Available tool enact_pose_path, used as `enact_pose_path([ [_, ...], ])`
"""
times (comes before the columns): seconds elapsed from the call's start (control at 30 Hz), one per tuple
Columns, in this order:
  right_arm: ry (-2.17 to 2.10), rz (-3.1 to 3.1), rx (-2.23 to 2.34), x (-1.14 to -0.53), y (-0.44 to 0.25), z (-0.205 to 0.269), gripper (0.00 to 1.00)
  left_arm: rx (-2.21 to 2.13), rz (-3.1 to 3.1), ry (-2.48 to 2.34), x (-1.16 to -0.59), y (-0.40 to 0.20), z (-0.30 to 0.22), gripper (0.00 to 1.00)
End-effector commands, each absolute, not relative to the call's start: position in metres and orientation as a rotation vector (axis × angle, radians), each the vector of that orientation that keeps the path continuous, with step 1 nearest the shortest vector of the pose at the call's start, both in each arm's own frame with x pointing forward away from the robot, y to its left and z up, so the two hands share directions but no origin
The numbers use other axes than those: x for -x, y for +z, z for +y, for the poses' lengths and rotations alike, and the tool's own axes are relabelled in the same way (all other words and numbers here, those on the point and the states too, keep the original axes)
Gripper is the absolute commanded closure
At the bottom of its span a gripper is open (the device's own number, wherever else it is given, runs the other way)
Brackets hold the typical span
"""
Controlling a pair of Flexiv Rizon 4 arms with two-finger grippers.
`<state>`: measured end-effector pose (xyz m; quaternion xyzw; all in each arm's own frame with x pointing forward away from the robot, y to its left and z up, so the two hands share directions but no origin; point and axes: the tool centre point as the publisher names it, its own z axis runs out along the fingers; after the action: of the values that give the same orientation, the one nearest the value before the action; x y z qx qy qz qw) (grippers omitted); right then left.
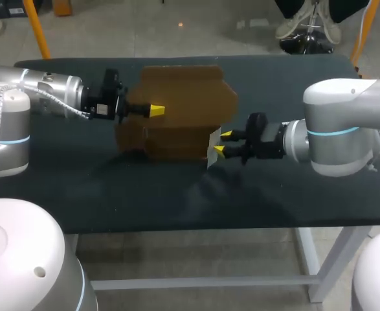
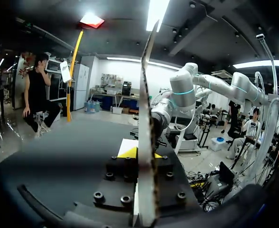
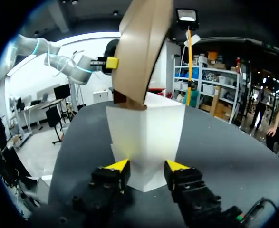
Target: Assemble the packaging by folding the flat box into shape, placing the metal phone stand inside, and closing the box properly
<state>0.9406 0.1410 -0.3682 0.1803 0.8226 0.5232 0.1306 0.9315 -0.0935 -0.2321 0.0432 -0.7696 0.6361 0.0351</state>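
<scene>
1. Head view: the brown box [image 1: 183, 97], not yet folded into shape, stood upright over the middle of the table [image 1: 177, 194]. The left gripper [image 1: 156, 110] came in from the left at the box's upper part. One yellow tip showed against the near face, and the other was hidden behind the cardboard. The right gripper [image 1: 223, 142] sat at the box's lower right corner, its two tips apart at the outer face of a white panel [image 1: 213, 148] that stuck out there.

2. Left wrist view: the box [image 2: 148, 95] appeared edge-on as a thin strip rising straight up from between the fingers of the left gripper [image 2: 143, 154]. A yellow tip lay close on each side of it, so the fingers were pinched on the cardboard. The right arm [image 2: 182, 92] stood beyond the edge.

3. Right wrist view: the white panel [image 3: 146, 133], creased down its middle, stood on the table [image 3: 225, 156] beyond the fingers of the right gripper [image 3: 147, 166]. Both yellow tips were in front of its near face, partly open to less than its width. The box [image 3: 141, 52] rose tilted above the panel, with the left gripper [image 3: 111, 62] at its far upper edge.
</scene>
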Motion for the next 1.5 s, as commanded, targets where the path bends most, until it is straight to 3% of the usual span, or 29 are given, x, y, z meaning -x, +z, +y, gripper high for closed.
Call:
enact_pose_path([
  [0.03,1.490,2.320,-0.572,-0.938,-0.373,0.150,0.49,-0.130,-2.363,1.955,-0.932,-0.235,-0.094,1.00],
  [0.5,1.426,2.163,-0.758,-0.936,-0.373,0.155,0.47,-0.130,-2.363,1.955,-0.932,-0.235,-0.094,1.00],
  [1.5,1.209,1.915,-1.122,-0.961,-0.377,0.164,0.54,-0.130,-2.363,1.955,-0.932,-0.235,-0.094,1.00],
])
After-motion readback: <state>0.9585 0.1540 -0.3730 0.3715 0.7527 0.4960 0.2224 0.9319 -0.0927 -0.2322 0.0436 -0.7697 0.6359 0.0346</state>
